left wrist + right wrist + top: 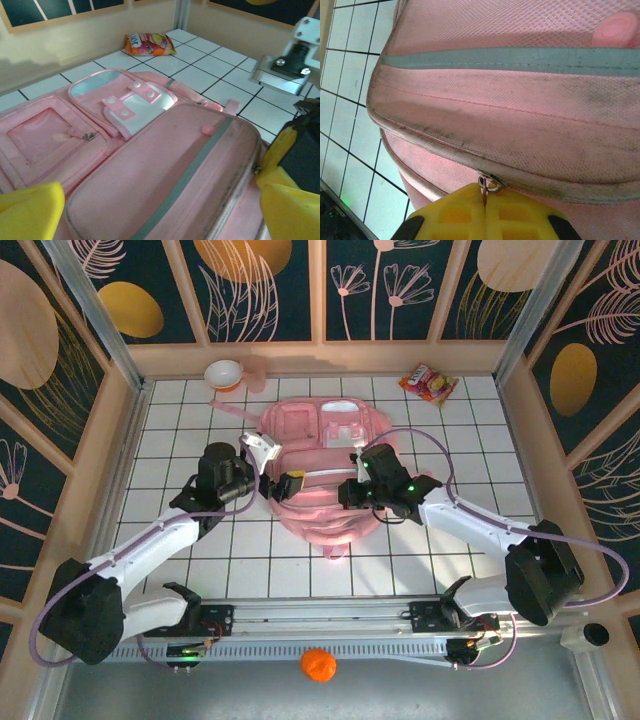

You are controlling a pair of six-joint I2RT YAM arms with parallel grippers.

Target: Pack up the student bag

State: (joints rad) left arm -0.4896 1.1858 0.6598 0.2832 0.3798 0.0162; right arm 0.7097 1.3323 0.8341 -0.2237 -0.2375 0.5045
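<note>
The pink student bag lies flat mid-table with its pockets and white patch facing up. My left gripper hovers open over the bag's left side; its yellow fingers stand wide apart above the big front pocket with nothing between them. My right gripper is at the bag's near right edge, shut on the metal zipper pull of the main zipper seam. Seen in the left wrist view, the right gripper's finger meets the zipper's end.
A colourful snack packet lies at the back right on the white tiles. A pink cup sits at the back left. An orange ball rests on the near ledge in front of the arm bases.
</note>
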